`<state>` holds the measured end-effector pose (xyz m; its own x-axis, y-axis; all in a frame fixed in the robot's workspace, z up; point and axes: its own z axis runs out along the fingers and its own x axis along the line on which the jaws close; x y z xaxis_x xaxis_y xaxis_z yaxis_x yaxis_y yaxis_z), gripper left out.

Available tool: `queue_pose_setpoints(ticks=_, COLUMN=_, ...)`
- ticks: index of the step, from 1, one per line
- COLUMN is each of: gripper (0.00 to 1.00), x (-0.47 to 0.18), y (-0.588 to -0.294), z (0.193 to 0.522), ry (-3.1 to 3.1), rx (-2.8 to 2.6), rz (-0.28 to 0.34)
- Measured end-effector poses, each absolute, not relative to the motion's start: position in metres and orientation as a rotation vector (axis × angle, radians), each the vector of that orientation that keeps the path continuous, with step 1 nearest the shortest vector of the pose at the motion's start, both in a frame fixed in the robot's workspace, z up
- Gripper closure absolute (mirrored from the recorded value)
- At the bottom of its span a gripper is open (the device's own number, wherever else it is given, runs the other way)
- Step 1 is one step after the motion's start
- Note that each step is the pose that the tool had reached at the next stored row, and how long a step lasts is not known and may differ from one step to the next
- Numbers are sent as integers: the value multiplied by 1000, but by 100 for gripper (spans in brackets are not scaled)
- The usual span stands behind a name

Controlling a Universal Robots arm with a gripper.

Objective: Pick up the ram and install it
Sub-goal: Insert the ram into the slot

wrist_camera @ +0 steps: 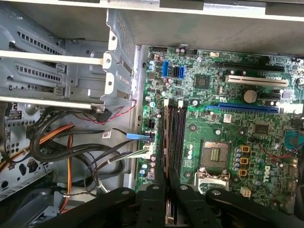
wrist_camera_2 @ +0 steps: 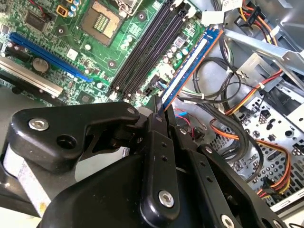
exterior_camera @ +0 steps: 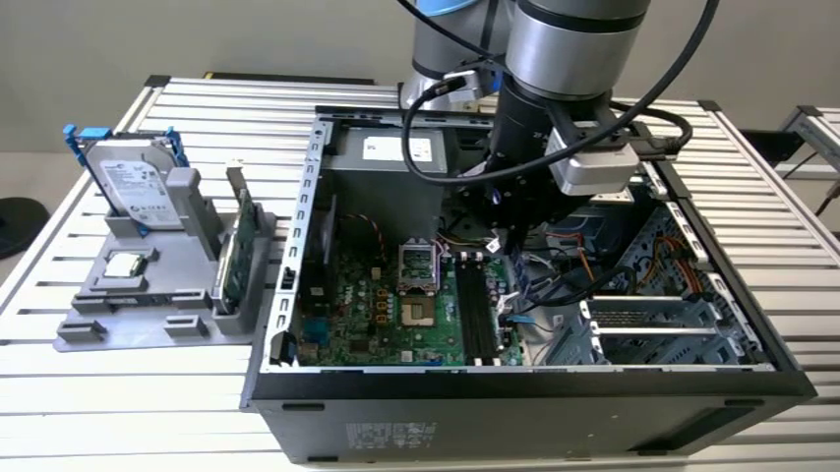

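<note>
Hangs in the open case (exterior_camera: 525, 413) with the gripper (exterior_camera: 506, 234) low over the motherboard (exterior_camera: 381, 305), well apart from the grey holder (exterior_camera: 145, 305) at the exterior view's left. Pinches 1 end of the ram (wrist_camera_2: 190, 66) between pressed-together fingers (wrist_camera_2: 159, 142), as seen in both wrist views. Holds it edge-on along the black slots (wrist_camera: 178, 128), on their cable side; touching or not, cannot tell.

Exterior view is looking down into open black metal PC case (exterior_camera: 525, 423) from mid-range. Both wrist views are peering close past black gripper (wrist_camera_2: 159, 103) (wrist_camera: 167, 186) from opposing sides, sharing green motherboard (wrist_camera_2: 95, 64) (wrist_camera: 228, 137) & long black mem. slots (wrist_camera_2: 147, 47) (wrist_camera: 176, 128).
</note>
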<state>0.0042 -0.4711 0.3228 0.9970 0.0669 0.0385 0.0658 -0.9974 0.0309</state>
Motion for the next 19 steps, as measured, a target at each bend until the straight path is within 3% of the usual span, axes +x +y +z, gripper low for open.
queue_pose_setpoints(ticks=19, gripper=100, x=4, y=-471, z=313, ry=101, rx=3108, rz=62)
